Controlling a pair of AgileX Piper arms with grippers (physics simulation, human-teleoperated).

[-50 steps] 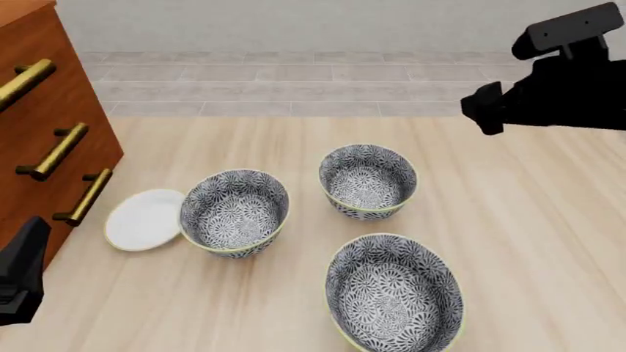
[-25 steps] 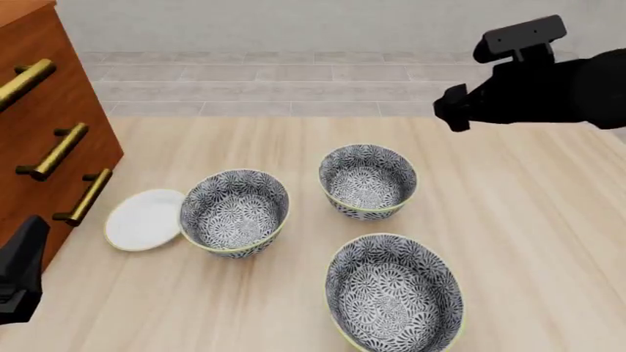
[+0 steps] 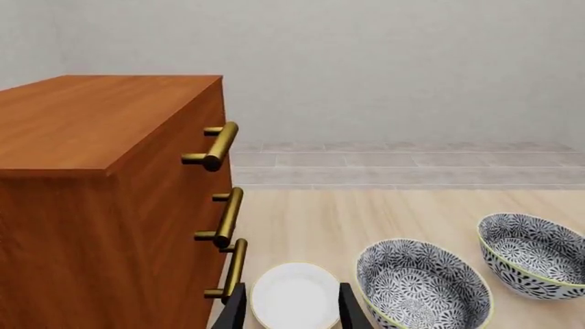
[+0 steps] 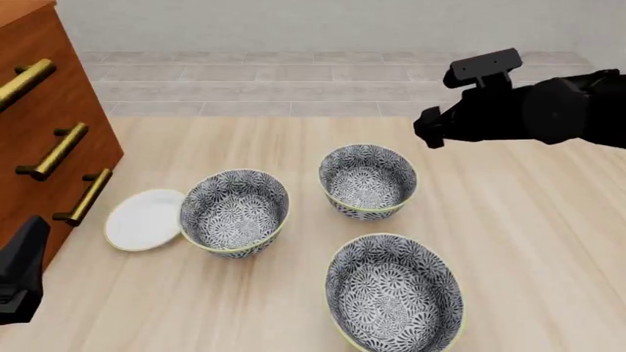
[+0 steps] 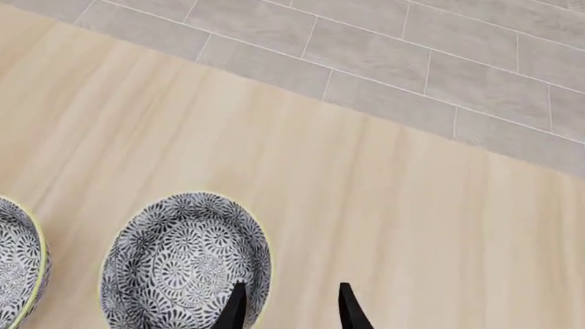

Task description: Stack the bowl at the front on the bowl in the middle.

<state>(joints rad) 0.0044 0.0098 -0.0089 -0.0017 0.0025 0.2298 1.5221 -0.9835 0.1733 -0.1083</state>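
Front view is showing us three patterned bowls standing upright on the wooden table point(image 4: 528, 220). The front bowl point(image 4: 394, 292) is sitting nearest to us, a little right of centre, with nothing in it. The middle bowl point(image 4: 234, 211) is lying farther and to the left, also holding nothing, and its left side is just beside the white plate point(image 4: 145, 218); whether they are touching we cannot tell. The far bowl point(image 4: 368, 180) is standing behind the front bowl and to the right of the middle one, apart from both.

We are seeing our right gripper point(image 4: 427, 130) hanging in the air above the table, beyond and to the right of the far bowl, carrying nothing. In the right wrist view its fingertips point(image 5: 234, 306) are standing spread with a gap between them, over the edge of the far bowl point(image 5: 185, 259), and part of another bowl is showing at the picture's edge.

Our left gripper point(image 4: 20, 271) is staying low at the near left, beside the wooden dresser point(image 4: 49, 132) with its brass handles point(image 4: 57, 150). In the left wrist view its fingers point(image 3: 235, 308) are parted and holding nothing, with the plate point(image 3: 294, 295) showing between them, the middle bowl point(image 3: 422, 286) next to it and the far bowl point(image 3: 532, 255) beyond that.
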